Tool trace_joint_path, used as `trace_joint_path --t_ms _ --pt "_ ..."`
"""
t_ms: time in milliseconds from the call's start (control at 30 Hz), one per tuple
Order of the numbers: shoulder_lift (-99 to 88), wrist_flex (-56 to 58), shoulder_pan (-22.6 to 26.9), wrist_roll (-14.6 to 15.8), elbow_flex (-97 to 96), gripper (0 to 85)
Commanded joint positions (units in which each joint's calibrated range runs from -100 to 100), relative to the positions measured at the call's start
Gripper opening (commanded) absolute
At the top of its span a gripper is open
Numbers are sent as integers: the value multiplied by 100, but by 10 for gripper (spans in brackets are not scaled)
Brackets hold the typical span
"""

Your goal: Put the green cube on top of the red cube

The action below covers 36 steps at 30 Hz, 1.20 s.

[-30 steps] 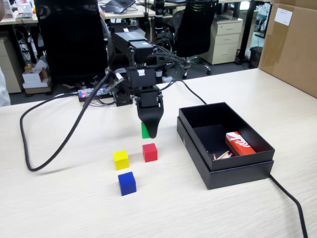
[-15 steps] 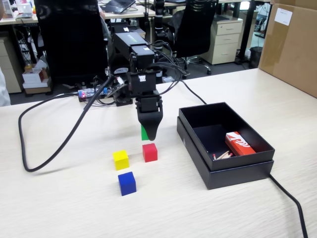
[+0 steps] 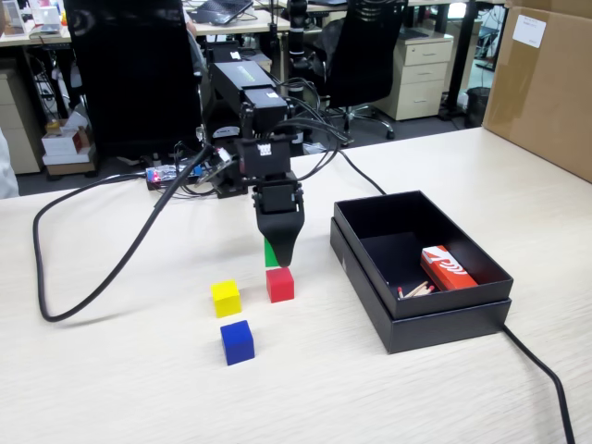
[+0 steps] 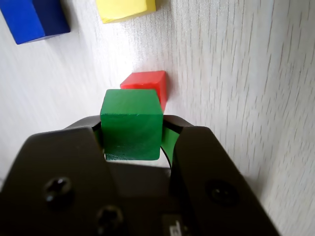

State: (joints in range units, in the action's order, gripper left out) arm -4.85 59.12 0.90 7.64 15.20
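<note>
The black plastic hand grips the matte green cube between its two jaws, holding it in the air just above the red cube, which sits on the pale wood-grain tabletop. Plain yellow and blue cubes lie nearby. A black cardboard box holds a red-and-white packet; its lettering is unreadable

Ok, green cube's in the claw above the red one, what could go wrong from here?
1. In the wrist view the green cube overlaps only part of the red cube; released now, it may land off-centre and topple.
2. The yellow cube sits close beside red; a falling cube could knock it.
</note>
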Motion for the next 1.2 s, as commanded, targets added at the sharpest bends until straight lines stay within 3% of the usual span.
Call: trace_joint_path --t_ms 0,367,500,833,967,1167 --pt "-25 -205 5 5 248 12" --pt "216 -249 0 15 284 12" --pt "262 -249 0 10 248 129" --pt "250 -249 0 -15 284 140" --pt "262 -249 0 -20 248 241" --pt "227 -249 15 -20 230 306"
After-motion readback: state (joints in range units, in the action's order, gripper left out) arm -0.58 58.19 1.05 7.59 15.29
